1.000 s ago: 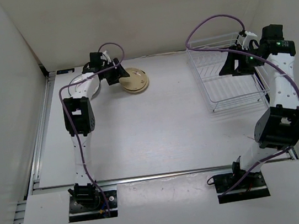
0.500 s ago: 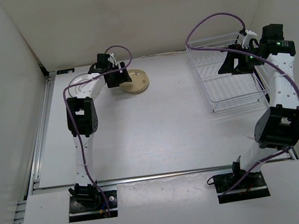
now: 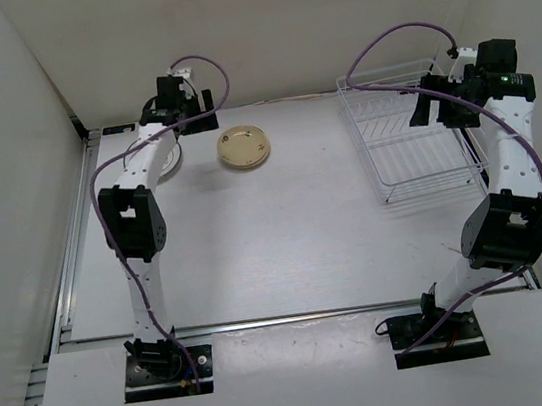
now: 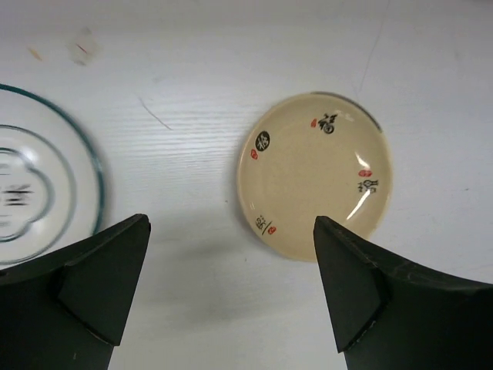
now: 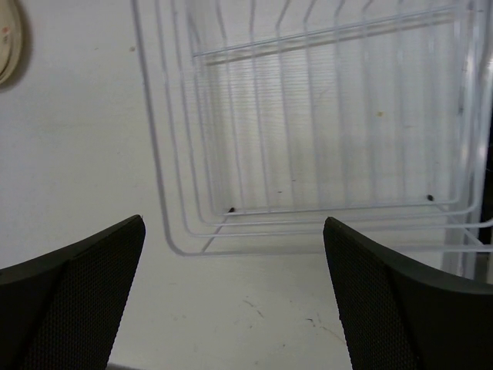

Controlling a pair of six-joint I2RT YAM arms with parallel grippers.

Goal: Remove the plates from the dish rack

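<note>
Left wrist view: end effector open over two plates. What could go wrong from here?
1. The left end effector hangs over the gap between the round tan plate and the white plate with a teal ring; a low sweep could knock either.
2. The right end effector hovers open over the white wire dish rack, which looks empty; a reach in might only snag its thin bars.
</note>
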